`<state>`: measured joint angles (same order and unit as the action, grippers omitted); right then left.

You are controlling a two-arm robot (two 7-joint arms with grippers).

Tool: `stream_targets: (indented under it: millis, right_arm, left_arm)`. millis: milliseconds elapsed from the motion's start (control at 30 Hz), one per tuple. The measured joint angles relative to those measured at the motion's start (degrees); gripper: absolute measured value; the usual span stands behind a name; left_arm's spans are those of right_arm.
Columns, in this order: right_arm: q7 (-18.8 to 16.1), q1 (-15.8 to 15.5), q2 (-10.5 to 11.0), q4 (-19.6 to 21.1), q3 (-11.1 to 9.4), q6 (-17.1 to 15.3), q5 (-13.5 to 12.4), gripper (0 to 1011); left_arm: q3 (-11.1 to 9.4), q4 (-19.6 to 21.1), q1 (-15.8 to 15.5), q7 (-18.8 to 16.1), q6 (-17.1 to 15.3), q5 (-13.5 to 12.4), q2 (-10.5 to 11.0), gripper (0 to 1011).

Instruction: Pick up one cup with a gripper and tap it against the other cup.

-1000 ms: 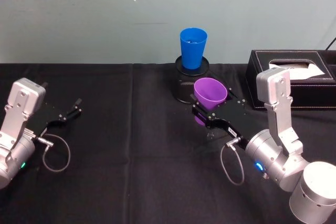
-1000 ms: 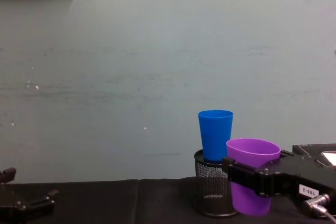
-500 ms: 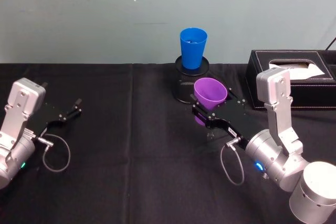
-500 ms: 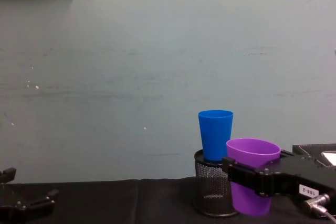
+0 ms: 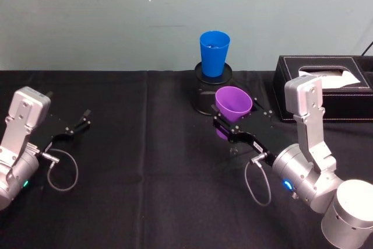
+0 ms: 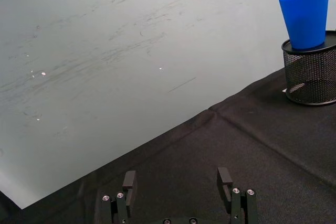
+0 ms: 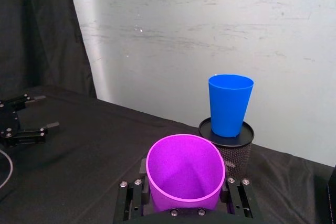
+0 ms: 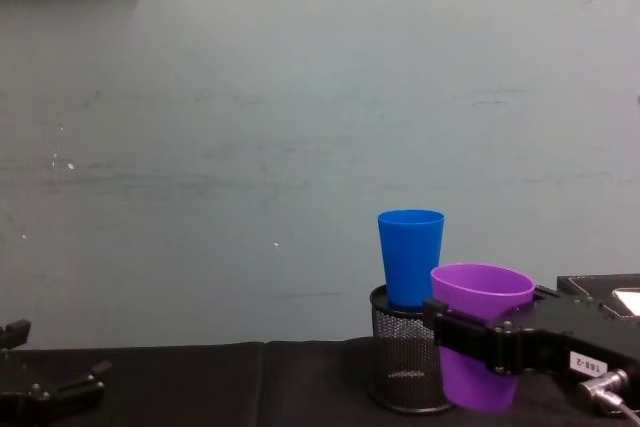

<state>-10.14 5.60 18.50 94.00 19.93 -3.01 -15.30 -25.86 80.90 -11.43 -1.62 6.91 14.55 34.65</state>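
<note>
Right end effector (image 5: 233, 125) is clamped on the purple cup (image 5: 233, 102), jaws closed round its lower half, mouth up and tipped slightly. So the grab is done; whether the base is clear of the worktop (image 5: 145, 202) I can't tell. The tap is not yet made: the blue cup (image 5: 214, 52) stands just beyond that end effector and higher, upright on top of the black mesh pot (image 5: 204, 100), apart from the purple one. The pot sits right ahead of the held cup, so I reckon a straight push would hit mesh first; a lift looks needed. The black tissue box (image 5: 320, 88) lies close on the end effector's outer side. Far across, the left end effector (image 6: 176, 182) rests low, spread wide, holding nothing.
</note>
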Motion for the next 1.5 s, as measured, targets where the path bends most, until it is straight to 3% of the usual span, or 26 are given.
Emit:
stream_targets:
  millis: [1500]
  right_arm:
    - [0.00,0.00,0.00,0.00,0.00,0.00,0.00,717]
  left_arm:
    - [0.00,0.00,0.00,0.00,0.00,0.00,0.00,1000]
